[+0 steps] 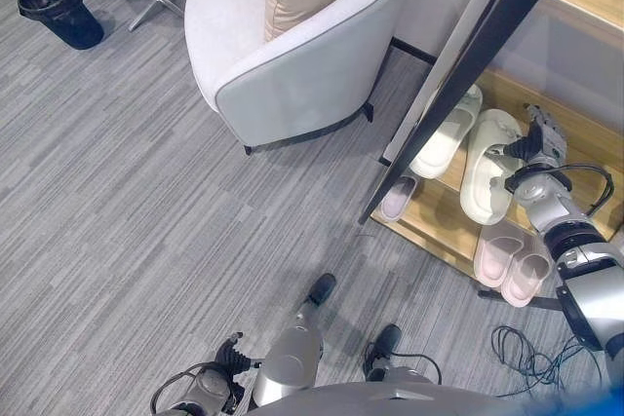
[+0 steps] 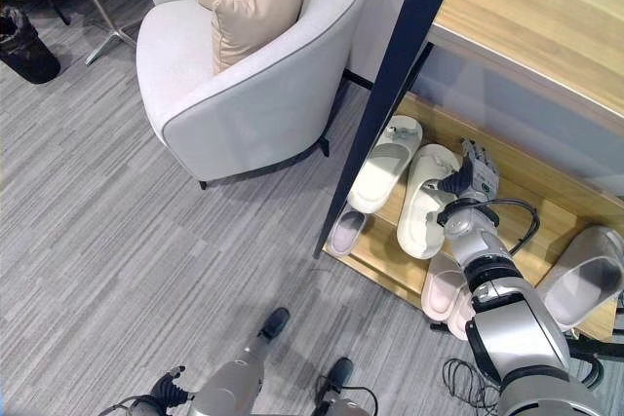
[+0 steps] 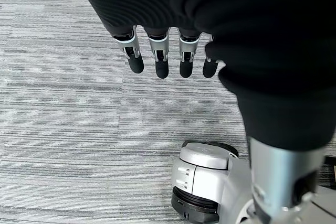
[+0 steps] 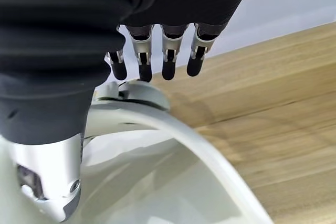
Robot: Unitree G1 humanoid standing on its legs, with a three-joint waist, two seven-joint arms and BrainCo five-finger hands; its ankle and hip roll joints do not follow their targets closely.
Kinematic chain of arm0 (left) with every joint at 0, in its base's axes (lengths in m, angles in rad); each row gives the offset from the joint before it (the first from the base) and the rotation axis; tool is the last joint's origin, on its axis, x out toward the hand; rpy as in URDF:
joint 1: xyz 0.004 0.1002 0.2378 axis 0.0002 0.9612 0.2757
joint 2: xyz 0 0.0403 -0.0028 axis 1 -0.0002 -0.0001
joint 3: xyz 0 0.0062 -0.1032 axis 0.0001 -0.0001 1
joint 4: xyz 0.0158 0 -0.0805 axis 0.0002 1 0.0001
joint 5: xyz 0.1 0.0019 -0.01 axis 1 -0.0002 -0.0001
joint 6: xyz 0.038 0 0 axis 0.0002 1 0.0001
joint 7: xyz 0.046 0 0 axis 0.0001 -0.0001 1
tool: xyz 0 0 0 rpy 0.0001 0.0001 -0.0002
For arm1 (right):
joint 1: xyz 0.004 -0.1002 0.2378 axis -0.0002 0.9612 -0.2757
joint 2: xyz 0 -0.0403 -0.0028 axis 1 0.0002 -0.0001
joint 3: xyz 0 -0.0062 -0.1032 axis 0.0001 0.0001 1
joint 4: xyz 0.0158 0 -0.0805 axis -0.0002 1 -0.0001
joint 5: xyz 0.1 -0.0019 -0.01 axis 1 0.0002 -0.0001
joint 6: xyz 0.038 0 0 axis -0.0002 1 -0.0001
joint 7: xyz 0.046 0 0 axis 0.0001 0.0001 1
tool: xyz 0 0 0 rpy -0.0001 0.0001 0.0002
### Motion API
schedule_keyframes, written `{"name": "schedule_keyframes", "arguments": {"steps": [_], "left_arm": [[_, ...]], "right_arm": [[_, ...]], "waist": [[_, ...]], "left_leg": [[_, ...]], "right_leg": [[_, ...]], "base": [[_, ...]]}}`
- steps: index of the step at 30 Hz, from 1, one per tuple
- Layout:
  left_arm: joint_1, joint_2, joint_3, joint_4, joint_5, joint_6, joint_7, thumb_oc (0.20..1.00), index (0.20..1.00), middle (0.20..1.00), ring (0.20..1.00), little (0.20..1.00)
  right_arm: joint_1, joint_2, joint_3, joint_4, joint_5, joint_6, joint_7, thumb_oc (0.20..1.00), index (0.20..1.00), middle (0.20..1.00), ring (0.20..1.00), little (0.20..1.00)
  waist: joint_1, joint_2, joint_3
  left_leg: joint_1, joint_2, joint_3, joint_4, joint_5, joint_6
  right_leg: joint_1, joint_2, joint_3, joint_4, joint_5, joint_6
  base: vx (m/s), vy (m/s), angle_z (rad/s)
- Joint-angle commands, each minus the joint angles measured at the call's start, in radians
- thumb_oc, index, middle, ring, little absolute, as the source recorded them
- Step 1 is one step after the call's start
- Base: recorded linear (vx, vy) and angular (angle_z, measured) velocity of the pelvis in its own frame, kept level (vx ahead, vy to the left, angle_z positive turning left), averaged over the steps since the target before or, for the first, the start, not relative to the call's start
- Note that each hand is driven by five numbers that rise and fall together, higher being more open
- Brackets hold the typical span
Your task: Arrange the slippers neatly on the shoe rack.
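The robot's right hand is down at the lower shelf of the wooden shoe rack, resting at the rim of a cream slipper. In the right wrist view its fingers hang fairly straight past the rim while the thumb sits on the inner side, though whether the hand has any hold on the rim, and how firm, cannot be told. This slipper lies on the shelf just beside its cream partner, which is nearer the rack's dark upright post. A pink pair sits at the front edge of the shelf, a single pink slipper lies near the post, and a grey slipper is toward the shelf's far end.

The step in hand appears to be squaring the cream slipper against its mate (it sits slightly askew). The next move likely calls for a small nudge or turn until the two lie parallel.

The left hand hangs over the grey carpet, fingers straight and holding nothing.
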State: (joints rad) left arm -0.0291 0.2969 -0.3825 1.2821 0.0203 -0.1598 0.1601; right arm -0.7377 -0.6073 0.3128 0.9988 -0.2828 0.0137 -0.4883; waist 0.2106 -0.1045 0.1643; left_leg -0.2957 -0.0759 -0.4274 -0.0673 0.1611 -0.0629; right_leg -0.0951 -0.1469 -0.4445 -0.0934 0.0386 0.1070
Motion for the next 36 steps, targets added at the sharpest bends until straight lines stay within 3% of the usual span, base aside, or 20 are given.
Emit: {"name": "schedule_keyframes", "arguments": {"steps": [1,14,25,26,28,30,31,36], "left_arm": [[-0.002,-0.062,-0.002,0.073,0.016,-0.002,-0.016,1.000,1.000,1.000,1.000,1.000],[0.006,-0.070,0.009,0.076,0.031,-0.001,-0.014,1.000,1.000,1.000,1.000,1.000],[-0.012,-0.049,-0.003,0.080,0.027,-0.006,-0.010,1.000,1.000,1.000,1.000,1.000],[-0.019,-0.045,-0.009,0.079,0.022,-0.008,-0.008,1.000,1.000,1.000,1.000,1.000],[-0.023,-0.043,-0.012,0.078,0.020,-0.010,-0.005,1.000,1.000,1.000,1.000,1.000],[-0.027,-0.042,-0.014,0.077,0.019,-0.011,-0.005,1.000,1.000,1.000,1.000,1.000],[-0.029,-0.041,-0.017,0.078,0.012,-0.010,-0.003,1.000,1.000,1.000,1.000,1.000],[-0.030,-0.039,-0.023,0.081,0.006,-0.011,0.003,1.000,1.000,1.000,1.000,1.000]], "right_arm": [[0.031,-0.059,-0.033,-0.060,0.011,-0.021,-0.056,1.000,1.000,1.000,1.000,1.000],[0.134,-0.063,-0.128,-0.159,-0.009,-0.028,-0.116,1.000,1.000,1.000,1.000,1.000],[0.029,-0.071,-0.058,-0.023,0.017,-0.031,-0.102,1.000,1.000,1.000,1.000,1.000],[-0.003,-0.074,-0.042,0.006,0.027,-0.028,-0.101,1.000,1.000,1.000,1.000,1.000],[-0.022,-0.080,-0.035,0.028,0.032,-0.027,-0.101,1.000,1.000,1.000,1.000,1.000],[-0.032,-0.081,-0.031,0.039,0.035,-0.027,-0.103,1.000,1.000,1.000,1.000,1.000],[-0.054,-0.081,-0.016,0.063,0.041,-0.024,-0.103,1.000,1.000,1.000,1.000,1.000],[-0.083,-0.075,-0.023,0.128,0.094,-0.030,-0.102,1.000,1.000,1.000,1.000,1.000]], "waist": [[0.007,-0.013,0.002],[0.004,-0.016,0.002],[0.026,-0.035,0.022],[0.034,-0.043,0.023],[0.036,-0.044,0.025],[0.040,-0.040,0.030],[0.042,-0.045,0.029],[0.047,-0.042,0.028]], "left_leg": [[0.043,-0.020,0.021,-0.020,-0.103,0.012],[0.032,-0.025,0.013,-0.020,-0.105,0.015],[0.001,-0.029,0.008,-0.020,-0.093,0.009],[0.005,-0.022,0.009,-0.020,-0.117,0.004],[0.001,-0.022,0.009,-0.020,-0.117,0.004],[-0.011,-0.031,0.005,-0.020,-0.090,0.007],[-0.003,-0.021,0.010,-0.020,-0.118,0.001],[-0.004,-0.026,0.010,-0.020,-0.118,0.002]], "right_leg": [[0.030,-0.044,-0.020,0.010,-0.016,0.058],[0.022,-0.045,-0.028,0.011,-0.020,0.059],[-0.004,-0.042,-0.032,0.007,-0.014,0.061],[0.000,-0.032,-0.022,0.006,-0.037,0.061],[-0.003,-0.032,-0.023,0.006,-0.036,0.062],[-0.013,-0.041,-0.036,0.006,-0.011,0.061],[-0.006,-0.033,-0.025,0.006,-0.034,0.062],[-0.007,-0.038,-0.028,0.006,-0.032,0.065]], "base": [[0.00,0.000,0.00],[0.00,0.000,0.00],[0.01,-0.005,0.03],[0.08,-0.075,0.00],[0.01,0.007,-0.01],[-0.03,0.039,0.00],[0.07,-0.072,0.03],[0.03,0.003,0.02]]}}
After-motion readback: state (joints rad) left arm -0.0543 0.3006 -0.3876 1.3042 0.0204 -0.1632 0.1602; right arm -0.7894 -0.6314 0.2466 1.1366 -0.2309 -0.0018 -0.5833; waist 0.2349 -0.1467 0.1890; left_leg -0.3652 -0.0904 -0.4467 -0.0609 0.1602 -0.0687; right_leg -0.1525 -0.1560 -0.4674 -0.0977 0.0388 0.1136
